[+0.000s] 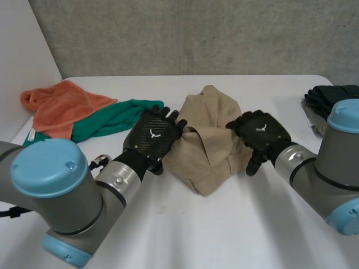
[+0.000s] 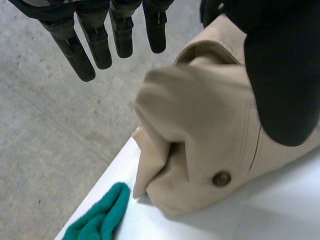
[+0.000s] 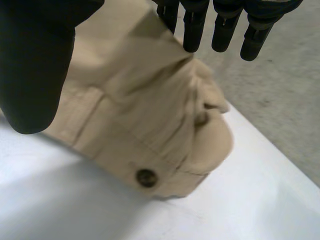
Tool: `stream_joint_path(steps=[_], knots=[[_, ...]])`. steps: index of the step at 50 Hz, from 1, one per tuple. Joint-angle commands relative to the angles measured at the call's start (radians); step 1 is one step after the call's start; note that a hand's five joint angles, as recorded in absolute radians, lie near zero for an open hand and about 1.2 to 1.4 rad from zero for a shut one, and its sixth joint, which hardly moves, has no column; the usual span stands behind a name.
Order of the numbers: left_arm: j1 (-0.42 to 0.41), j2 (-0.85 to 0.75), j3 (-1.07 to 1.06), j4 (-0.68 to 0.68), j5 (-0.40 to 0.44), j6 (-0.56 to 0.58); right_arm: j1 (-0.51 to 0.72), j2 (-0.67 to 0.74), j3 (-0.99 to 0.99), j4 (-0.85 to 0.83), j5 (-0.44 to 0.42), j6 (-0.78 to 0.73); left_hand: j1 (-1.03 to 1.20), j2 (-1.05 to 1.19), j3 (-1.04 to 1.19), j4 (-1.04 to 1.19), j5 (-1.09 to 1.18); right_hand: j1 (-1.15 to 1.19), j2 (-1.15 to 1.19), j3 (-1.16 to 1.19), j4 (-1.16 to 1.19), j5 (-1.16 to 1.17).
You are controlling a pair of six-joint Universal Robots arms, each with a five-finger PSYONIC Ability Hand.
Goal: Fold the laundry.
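Tan garment (image 1: 210,140): lies bunched in a mound at the middle of the white table (image 1: 224,224), with its folds piled on one another rather than flat. A button (image 2: 221,178) shows on a stitched band near its lower edge.
Left hand (image 1: 152,136): sits at the garment's left side. Its fingers (image 2: 95,42) are straight and slightly spread, clear of the cloth, and the thumb (image 2: 282,75) reaches out over the tan fabric. It grips nothing.
Right hand (image 1: 262,133): sits at the garment's right side, with fingers (image 3: 225,27) straight and side by side and the thumb (image 3: 35,65) held wide. One fingertip is right at a raised fold, but this angle does not show whether it touches. There is no pinch.
Other laundry: an orange towel (image 1: 59,106) and a green cloth (image 1: 115,120) lie crumpled together at the far left. A dark garment (image 1: 331,95) sits at the far right edge.
Step in hand: probably getting a hold on the tan garment to open it out flat; the folding itself is not yet begun.
How to do it well: each hand should take a single layer at an outer edge or the buttoned band, not a handful of the mound. It should pinch that layer between thumb and fingers, then lift and draw the hands apart evenly so the cloth spreads without twisting.
Risk: grabbing several layers would keep the bundle bunched, and dragging leftward could catch the green cloth.
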Motion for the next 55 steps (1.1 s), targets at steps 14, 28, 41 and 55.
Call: stream_joint_path(steps=[14,28,41,55], knots=[[0.162,0.148,0.379,-0.503,0.248,-0.285,0.068,-0.173,-0.087,0.426,0.194,0.619,-0.017,-0.017,-0.015,-0.008,-0.003,-0.019,-0.031,-0.013,-0.018,-0.027],[0.266,-0.419,0.902,-0.724,0.305,0.070,0.248,0.063,-0.038,0.232,0.258,0.705,-0.005,-0.005,-0.003,0.004,0.009,0.073,0.061,0.078,0.073,0.065],[0.223,-0.745,1.207,-0.802,0.311,0.328,0.314,0.343,-0.285,0.150,0.568,0.831,-0.017,-0.017,-0.015,-0.008,-0.003,-0.039,-0.051,-0.033,-0.038,-0.047],[0.149,-0.763,1.187,-0.718,0.272,0.238,0.329,0.413,-0.403,0.124,0.587,0.915,1.091,1.091,1.093,1.100,1.105,0.969,0.957,0.975,0.970,0.961]])
